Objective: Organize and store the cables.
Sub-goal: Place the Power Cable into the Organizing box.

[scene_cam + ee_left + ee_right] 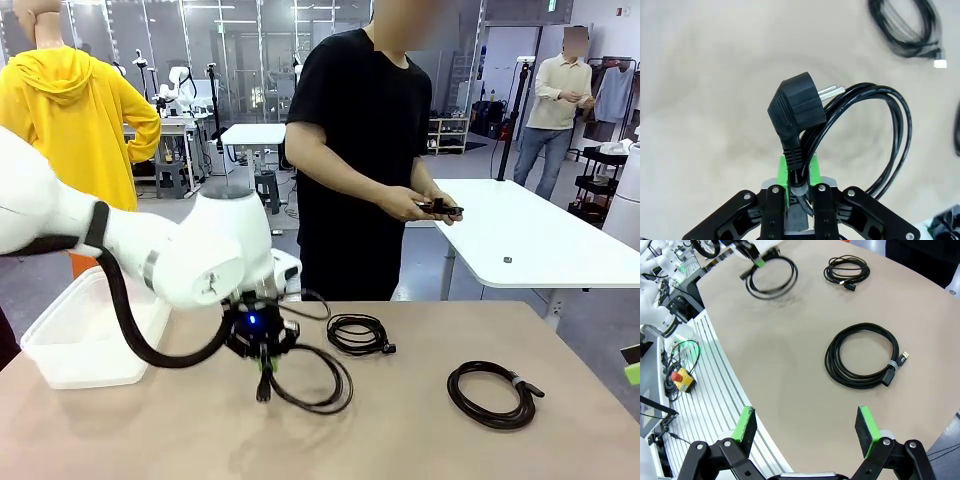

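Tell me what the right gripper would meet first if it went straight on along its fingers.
Probably bare tabletop, just beside the thick coiled cable with the pale band; depth is unclear, so the open right gripper might clip that coil.

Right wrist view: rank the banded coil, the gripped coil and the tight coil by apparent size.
1. banded coil: clearly largest, but nearest the camera.
2. gripped coil and tight coil: look alike, both farther off; unranked.
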Controlling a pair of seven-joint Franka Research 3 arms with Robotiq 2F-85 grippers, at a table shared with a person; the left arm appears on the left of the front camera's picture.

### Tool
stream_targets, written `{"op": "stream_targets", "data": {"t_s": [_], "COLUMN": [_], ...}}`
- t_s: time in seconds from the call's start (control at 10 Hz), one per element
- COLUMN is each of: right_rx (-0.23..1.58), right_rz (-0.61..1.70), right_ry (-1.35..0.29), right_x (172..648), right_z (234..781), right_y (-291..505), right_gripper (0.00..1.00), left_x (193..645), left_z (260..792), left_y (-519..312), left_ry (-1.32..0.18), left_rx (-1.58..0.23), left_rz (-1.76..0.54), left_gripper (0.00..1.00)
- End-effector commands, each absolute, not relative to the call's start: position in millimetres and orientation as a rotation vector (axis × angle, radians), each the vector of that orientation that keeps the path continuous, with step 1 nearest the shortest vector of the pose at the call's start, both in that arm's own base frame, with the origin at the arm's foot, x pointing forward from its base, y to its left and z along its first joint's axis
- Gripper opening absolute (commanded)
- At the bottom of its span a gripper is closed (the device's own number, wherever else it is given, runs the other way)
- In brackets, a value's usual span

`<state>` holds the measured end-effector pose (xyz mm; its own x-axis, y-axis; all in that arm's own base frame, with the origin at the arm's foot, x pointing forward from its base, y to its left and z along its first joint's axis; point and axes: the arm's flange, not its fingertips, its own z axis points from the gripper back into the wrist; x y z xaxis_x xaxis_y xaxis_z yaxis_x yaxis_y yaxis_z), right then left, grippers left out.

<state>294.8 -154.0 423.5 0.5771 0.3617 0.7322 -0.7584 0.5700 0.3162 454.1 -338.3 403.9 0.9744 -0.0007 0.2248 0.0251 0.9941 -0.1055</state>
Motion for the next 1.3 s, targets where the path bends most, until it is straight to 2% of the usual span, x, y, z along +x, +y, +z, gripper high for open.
{"op": "stream_targets", "data": {"t_s": [0.0,0.3,0.4,0.7,0.8,0.9,1.2], "right_rx": [0.682,0.682,0.682,0.682,0.682,0.682,0.682], "right_rz": [0.727,0.727,0.727,0.727,0.727,0.727,0.727], "right_ry": [-0.677,-0.677,-0.677,-0.677,-0.677,-0.677,-0.677], "right_x": [296,296,296,296,296,296,296], "right_z": [424,424,424,424,424,424,424], "right_y": [-155,-155,-155,-155,-155,-155,-155], "right_gripper": [1.00,1.00,1.00,1.00,1.00,1.00,1.00], "left_x": [437,419,434,434,431,434,463], "left_z": [456,495,490,490,489,505,546], "left_y": [-310,-304,-311,-311,-307,-288,-159], "left_ry": [-0.272,-0.357,-0.332,-0.332,-0.337,-0.423,-0.458], "left_rx": [-0.152,-0.158,-0.140,-0.140,-0.128,-0.120,-0.223], "left_rz": [-0.053,-0.154,-0.055,-0.055,-0.079,-0.151,-0.183], "left_gripper": [0.04,0.04,0.04,0.04,0.18,0.18,0.18]}}
